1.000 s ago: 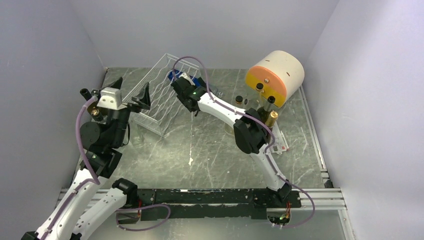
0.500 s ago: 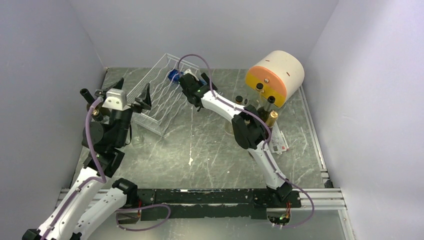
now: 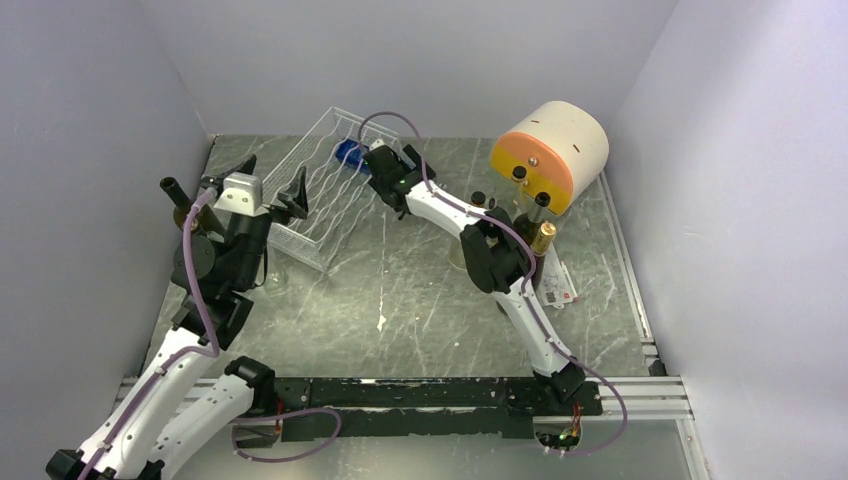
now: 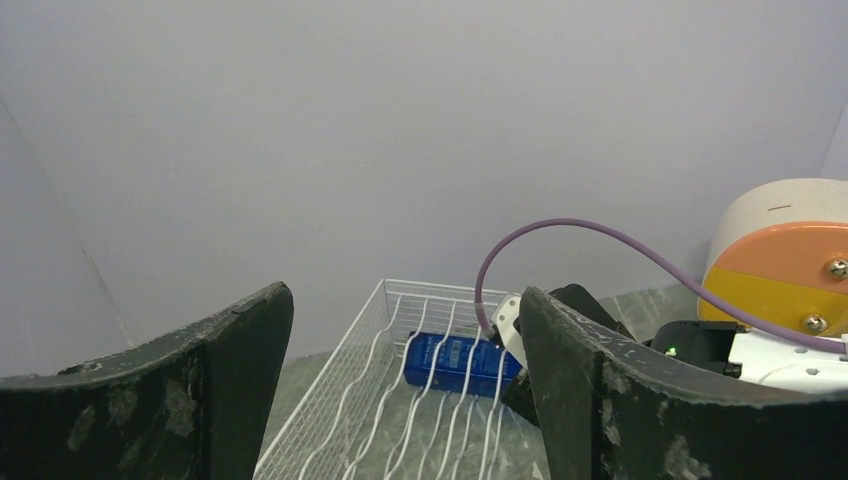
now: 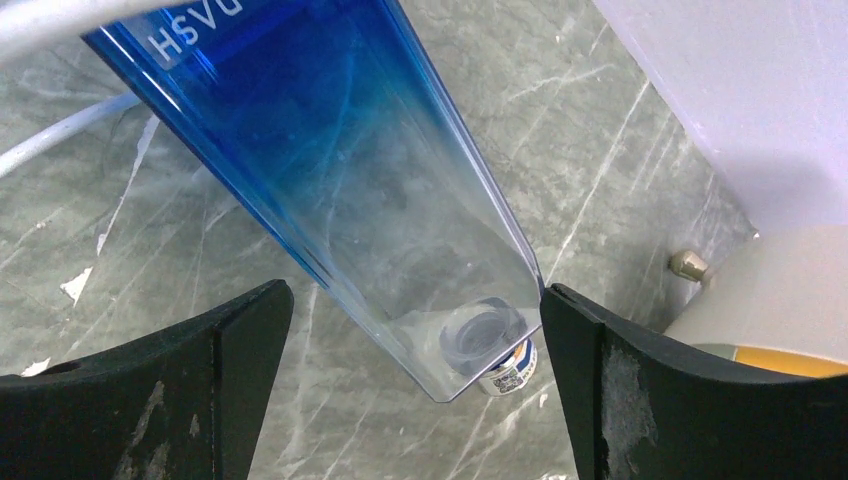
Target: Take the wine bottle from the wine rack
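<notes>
While the wine bottle [image 5: 330, 170] lies far in the wine rack [image 3: 310, 190], the right end effector [image 5: 412, 295] straddles it, spread wide; the left end effector [image 4: 405, 293] gapes wide.

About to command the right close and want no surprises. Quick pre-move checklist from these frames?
1. Opening: ok, right jaws wide open.
2. Alignment: ok, clear end of the blue bottle sits between them.
3. Grip: not ok, nothing clamped yet.
4. Bracing: not ok, left jaws open, wine rack wires merely in view between them.
5. Snags: cannot tell; rack wires cross the bottle in the left wrist view.
</notes>
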Robot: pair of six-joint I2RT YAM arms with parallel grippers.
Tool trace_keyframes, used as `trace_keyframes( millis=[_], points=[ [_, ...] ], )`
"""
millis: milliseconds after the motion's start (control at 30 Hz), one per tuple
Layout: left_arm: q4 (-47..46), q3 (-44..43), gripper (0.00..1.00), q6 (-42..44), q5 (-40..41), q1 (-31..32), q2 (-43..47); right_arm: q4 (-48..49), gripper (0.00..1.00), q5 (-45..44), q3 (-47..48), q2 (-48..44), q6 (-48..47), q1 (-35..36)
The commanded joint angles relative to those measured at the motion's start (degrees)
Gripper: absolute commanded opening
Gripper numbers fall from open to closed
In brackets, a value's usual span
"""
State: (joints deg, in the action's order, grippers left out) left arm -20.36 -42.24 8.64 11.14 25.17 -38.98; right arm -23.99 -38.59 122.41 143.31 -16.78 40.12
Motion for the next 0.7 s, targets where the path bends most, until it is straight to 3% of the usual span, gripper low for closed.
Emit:
trace_keyframes(
  millis=[0,433,667],
  points=[
    [-2.19,0.04,0.87,0.23,-1.73,-0.57,-0.21,3.55,1.00,2.73,2.08,1.71,-2.77,-0.69],
    [-1.94,-0.07,0.86,0.04,-3.09,-0.57,-1.08,5.00,1.00,3.10,4.87,3.19,-5.11,-2.12],
    [-1.97,-0.01,0.87,0.23,-2.66,-0.56,-0.96,4.61,1.00,8.70,3.71,3.56,-2.63,-2.33]
  ],
)
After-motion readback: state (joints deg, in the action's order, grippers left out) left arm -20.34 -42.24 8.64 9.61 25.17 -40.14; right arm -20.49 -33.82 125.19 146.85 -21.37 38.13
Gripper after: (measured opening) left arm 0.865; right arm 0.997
